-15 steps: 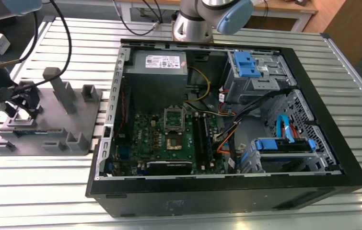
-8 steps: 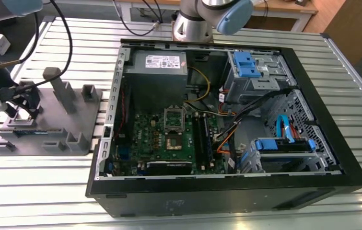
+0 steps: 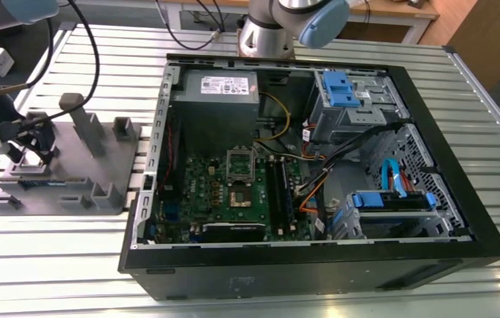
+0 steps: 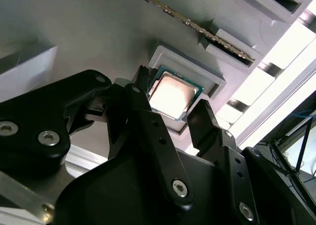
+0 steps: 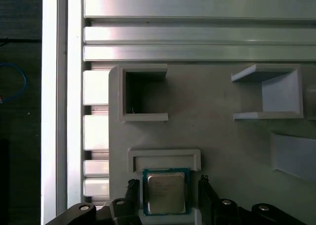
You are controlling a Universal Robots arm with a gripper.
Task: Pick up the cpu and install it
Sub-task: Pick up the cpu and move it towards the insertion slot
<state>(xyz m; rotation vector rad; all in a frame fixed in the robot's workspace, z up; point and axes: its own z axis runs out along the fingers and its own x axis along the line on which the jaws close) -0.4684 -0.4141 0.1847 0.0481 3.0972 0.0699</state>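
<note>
- The tool (image 5: 168, 181) was open. One black finger (image 5: 132, 191) stood on each side of the cpu (image 5: 165, 193), with a thin gap on both sides, and it gripped nothing.
- The cpu lay flat in a shallow walled pocket (image 5: 164, 156) of the grey fixture (image 3: 99, 179). Its metal top faced up and its green rim sat just inside the pocket walls.
- In the first wrist view, two open box-shaped holders (image 5: 143, 94) rose from the fixture plate past the pocket, apart from the fingers.
- In the second wrist view, a long thin memory stick (image 4: 197, 25) stood on edge in a slot beyond the pocket, clear of the tool.
- Tall grey posts (image 3: 86, 126) on the fixture stood between the tool and the open computer case (image 3: 461, 225).
- The arm's base (image 3: 272, 33) stood at the far edge of the slatted metal desk (image 3: 55, 265), behind the case.
- The wrist was at the exterior view's left, with the tool pointing down onto that end of the fixture.
- The fixture sat just beside the case, on the exterior view's left.
- The motherboard (image 3: 232, 199) lay flat inside the case. Its silver socket frame (image 3: 239, 173) was well apart from the cpu.
- The cpu is square, so it had no long axis. Its edges ran parallel to the pocket walls, and the fingers flanked two opposite edges.
</note>
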